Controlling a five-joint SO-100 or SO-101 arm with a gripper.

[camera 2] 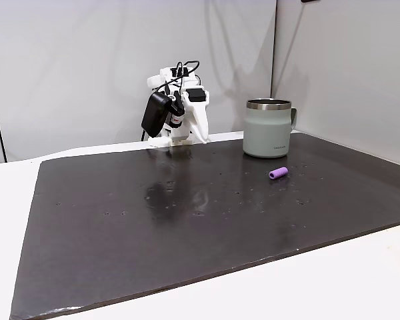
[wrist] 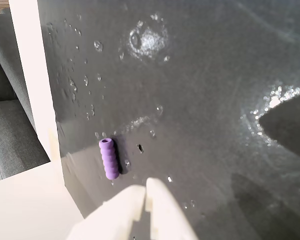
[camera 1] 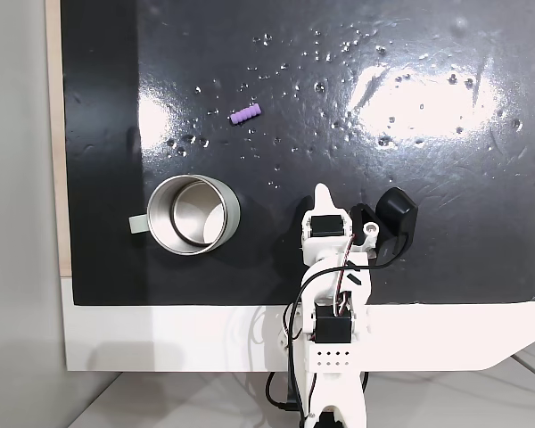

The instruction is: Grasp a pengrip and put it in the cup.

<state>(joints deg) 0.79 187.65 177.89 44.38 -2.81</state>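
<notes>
Steel cup [camera 1: 193, 214] empty; pengrip [camera 1: 245, 114] lies apart.

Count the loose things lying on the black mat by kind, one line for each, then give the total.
Small light-purple ribbed rubber pengrip: 1
Round brushed-steel cup with a grey handle tab: 1
Total: 2
</notes>
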